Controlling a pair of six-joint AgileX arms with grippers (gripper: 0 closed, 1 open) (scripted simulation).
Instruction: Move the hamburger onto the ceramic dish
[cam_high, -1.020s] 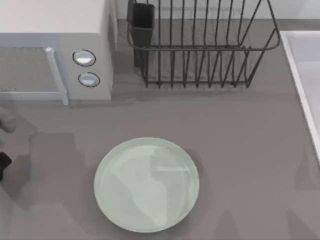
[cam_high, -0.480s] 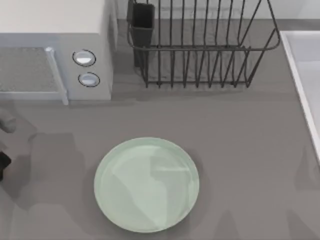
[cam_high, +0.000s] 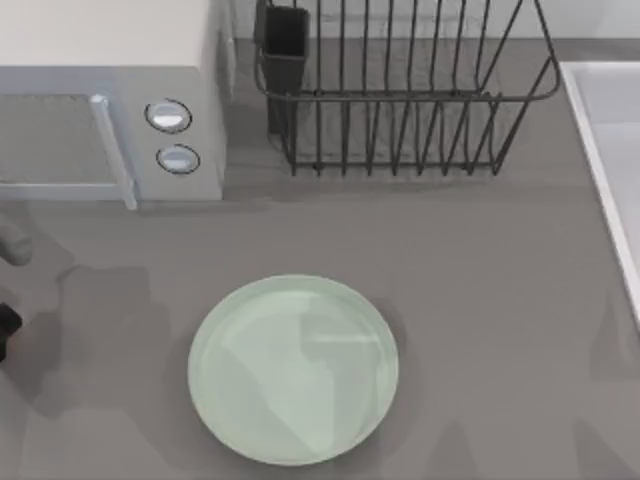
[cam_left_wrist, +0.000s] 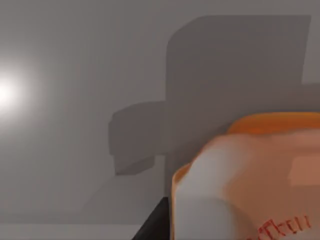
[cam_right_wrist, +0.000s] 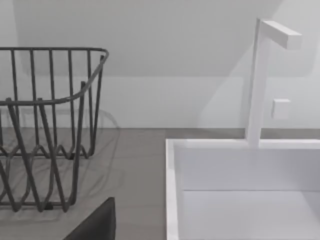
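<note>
The hamburger (cam_left_wrist: 250, 180) looms close in the left wrist view: orange-tan with whitish parts and red marks, over the grey table. A dark part of my left gripper (cam_left_wrist: 152, 226) sits right beside it. In the top view my left arm (cam_high: 8, 243) is at the far left edge of the table, left of the ceramic dish (cam_high: 293, 368). The dish is a large pale mint-green plate lying bare at the front middle. My right arm is parked near the sink, with a dark edge of my right gripper (cam_right_wrist: 95, 222) in its wrist view.
A white microwave (cam_high: 110, 100) stands at the back left. A dark wire dish rack (cam_high: 400, 90) stands at the back middle. A white sink (cam_high: 610, 150) with a tap (cam_right_wrist: 260, 80) runs along the right edge. Bare grey table lies around the dish.
The dark part of my left arm at the top view's left edge has shrunk slightly. The dish and everything else stay put.
</note>
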